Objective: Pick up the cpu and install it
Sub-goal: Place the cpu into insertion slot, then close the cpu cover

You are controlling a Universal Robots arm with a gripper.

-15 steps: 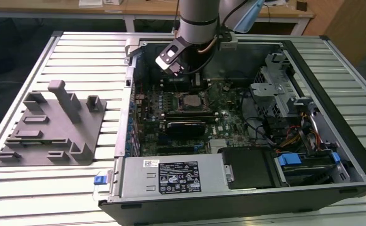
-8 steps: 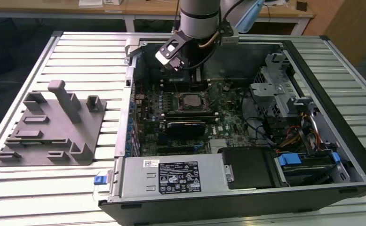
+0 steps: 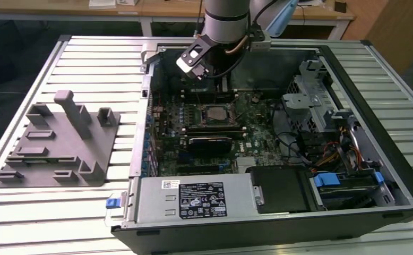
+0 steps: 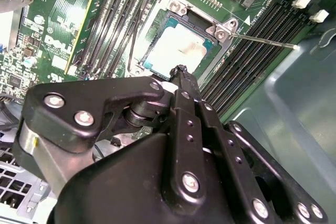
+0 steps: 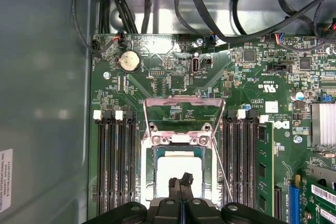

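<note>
The cpu (image 5: pixel 179 170), a flat silvery square, lies in the open motherboard socket (image 5: pixel 149 182) in both wrist views; in the second wrist view the cpu (image 4: pixel 176 51) sits just beyond the fingertips. My gripper (image 5: pixel 181 183) hangs right over its near edge, its black fingers pressed together with nothing between them. The socket's metal load plate (image 5: pixel 184 109) stands tipped up and its thin lever (image 4: pixel 262 41) sticks out to one side. In the exterior view the gripper (image 3: pixel 217 85) reaches down into the open computer case (image 3: pixel 376 159) above the cpu (image 3: pixel 214 112).
Memory slots (image 5: pixel 109 166) flank the socket on both sides. Black cables (image 5: pixel 210 19) and the case wall (image 5: pixel 47 103) lie close by. A grey fixture block (image 3: pixel 58 143) stands on the slatted table at the exterior view's left. A power supply (image 3: pixel 192 199) and drive cage (image 3: pixel 312 101) fill the case.
</note>
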